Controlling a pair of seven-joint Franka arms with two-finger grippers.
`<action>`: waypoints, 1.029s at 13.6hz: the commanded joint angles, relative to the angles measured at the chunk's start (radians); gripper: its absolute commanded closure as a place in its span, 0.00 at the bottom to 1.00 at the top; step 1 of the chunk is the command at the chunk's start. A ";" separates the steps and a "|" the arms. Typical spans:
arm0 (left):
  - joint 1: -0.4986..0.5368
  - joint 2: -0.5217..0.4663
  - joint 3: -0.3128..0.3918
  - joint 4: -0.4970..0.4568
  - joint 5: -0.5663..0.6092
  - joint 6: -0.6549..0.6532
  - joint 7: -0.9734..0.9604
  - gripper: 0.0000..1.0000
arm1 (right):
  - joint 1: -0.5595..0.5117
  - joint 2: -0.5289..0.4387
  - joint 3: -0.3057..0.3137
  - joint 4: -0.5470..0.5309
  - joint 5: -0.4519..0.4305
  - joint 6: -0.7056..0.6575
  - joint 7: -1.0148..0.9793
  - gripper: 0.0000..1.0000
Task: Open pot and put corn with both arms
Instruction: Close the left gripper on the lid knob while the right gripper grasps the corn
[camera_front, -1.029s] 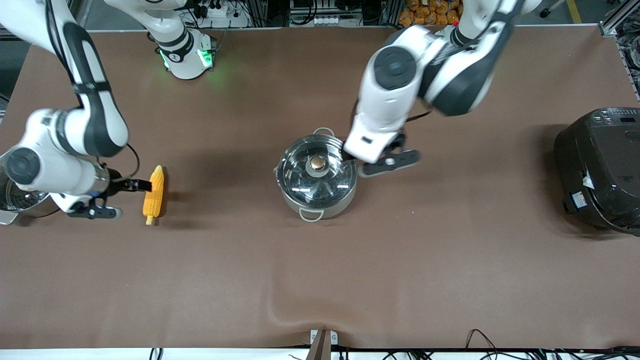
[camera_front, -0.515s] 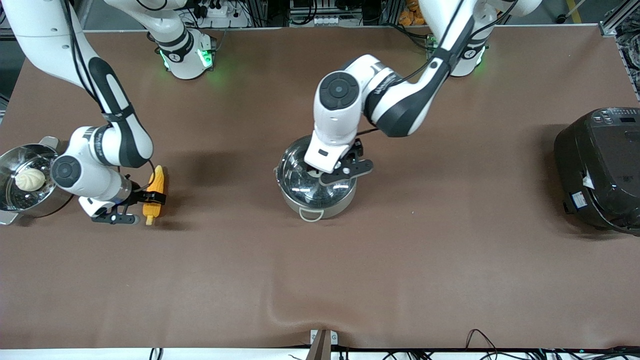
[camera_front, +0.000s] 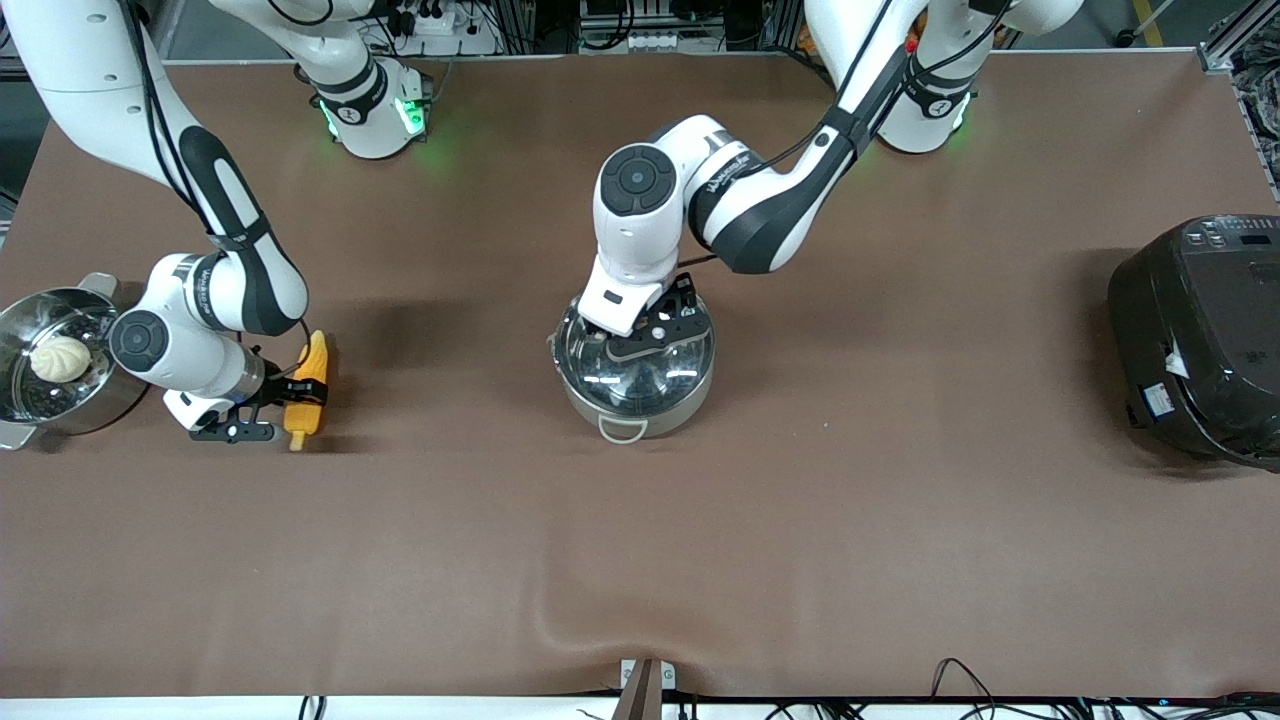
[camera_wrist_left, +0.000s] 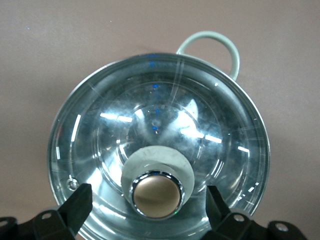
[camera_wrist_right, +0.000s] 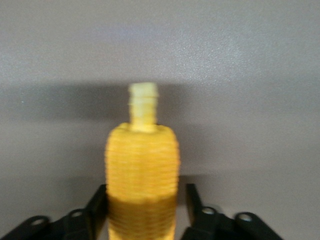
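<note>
The shiny pot (camera_front: 640, 408) stands mid-table with its glass lid (camera_front: 645, 372) on. My left gripper (camera_front: 648, 335) hangs low over the lid. In the left wrist view its fingers (camera_wrist_left: 76, 206) stand wide open on either side of the copper-coloured knob (camera_wrist_left: 156, 194), clear of it. The yellow corn (camera_front: 309, 382) lies on the table toward the right arm's end. My right gripper (camera_front: 300, 393) is down at the cob, open. In the right wrist view its fingers (camera_wrist_right: 193, 202) straddle the corn (camera_wrist_right: 143, 170), with the pale stalk end pointing away.
A steel steamer pot (camera_front: 20, 400) with a white bun (camera_front: 58, 357) stands at the right arm's end of the table, beside that arm's wrist. A large black cooker (camera_front: 1200, 335) stands at the left arm's end. Brown cloth covers the table.
My left gripper swung from beside the pot to over the lid, straddling the knob. My right gripper came down and now straddles the corn. The corn has not moved.
</note>
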 joint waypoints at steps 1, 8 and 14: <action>-0.014 0.026 0.014 0.024 -0.002 0.012 -0.010 0.03 | -0.001 -0.034 0.011 -0.003 -0.009 -0.053 -0.007 0.98; -0.020 0.027 0.009 0.018 0.019 0.012 -0.009 0.22 | 0.090 -0.122 0.017 0.171 0.005 -0.438 0.005 0.98; -0.026 0.027 0.008 0.014 0.021 0.012 -0.009 0.36 | 0.169 -0.114 0.019 0.406 0.117 -0.731 0.071 0.99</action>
